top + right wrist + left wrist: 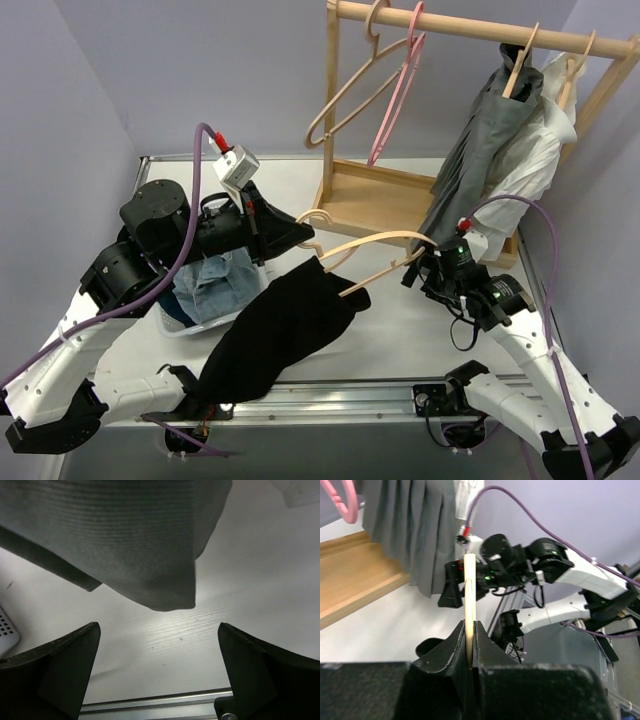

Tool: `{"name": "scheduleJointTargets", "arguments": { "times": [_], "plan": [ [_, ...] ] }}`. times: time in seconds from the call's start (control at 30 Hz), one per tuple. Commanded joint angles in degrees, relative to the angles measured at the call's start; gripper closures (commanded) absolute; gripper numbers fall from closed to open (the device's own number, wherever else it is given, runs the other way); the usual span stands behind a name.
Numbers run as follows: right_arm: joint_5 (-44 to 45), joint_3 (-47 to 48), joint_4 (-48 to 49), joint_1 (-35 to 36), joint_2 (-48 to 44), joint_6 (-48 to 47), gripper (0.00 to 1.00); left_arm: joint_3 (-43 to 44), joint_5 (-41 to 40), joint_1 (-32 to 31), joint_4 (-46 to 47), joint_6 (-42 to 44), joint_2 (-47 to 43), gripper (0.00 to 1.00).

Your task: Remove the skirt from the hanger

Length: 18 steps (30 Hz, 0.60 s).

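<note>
- Looking from above, we find a grey garment hanging at the right end of the wooden rack [470,27]. It is on a hanger [519,62], and its pleats fall toward the rack's base board.
- We see a white blouse [537,165] just beside the grey garment on the right, and a pink hanger [395,100] further left on the rail.
- The left gripper [470,632] is clamped on a second wooden hanger [382,238]. From the left wrist we see the jaws pressed against the thin wood on both sides.
- That second wooden hanger is held above the tabletop [420,335]. The black skirt [285,325] is draped over it and trails toward the near edge.
- The right gripper [159,672] has its jaws spread wide, holding nothing. It sits just beside the right end of the second wooden hanger, and we cannot tell whether they touch.
- From the right wrist we see a dark fabric edge hanging ahead of the fingers, apart from them.
- A white bin [178,325] holding a denim garment [215,285] sits below the left arm.
</note>
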Motion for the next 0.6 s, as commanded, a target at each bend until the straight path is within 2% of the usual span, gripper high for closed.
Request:
{"name": "scheduleJointTargets", "arguments": {
  "times": [0.0,0.3,0.5,0.57],
  "plan": [
    [1.0,4.0,-4.3,-0.2,-3.6,1.8,0.0,2.1,-5.3,0.4,5.2,1.3,-0.1,0.98],
    [-0.2,3.7,-8.4,-0.1,-11.2,4.1,0.0,6.1,-7.1,0.4,4.5,3.3,3.0,0.98],
    [-9.1,7.6,-6.2,-0.1,-11.9,3.4,0.05,6.2,-5.3,0.4,4.4,2.7,4.6,0.98],
    [-15.3,10.4,-2.4,-0.1,-12.3,4.9,0.05,6.0,-4.2,0.4,4.9,2.5,5.2,0.98]
  ]
}}
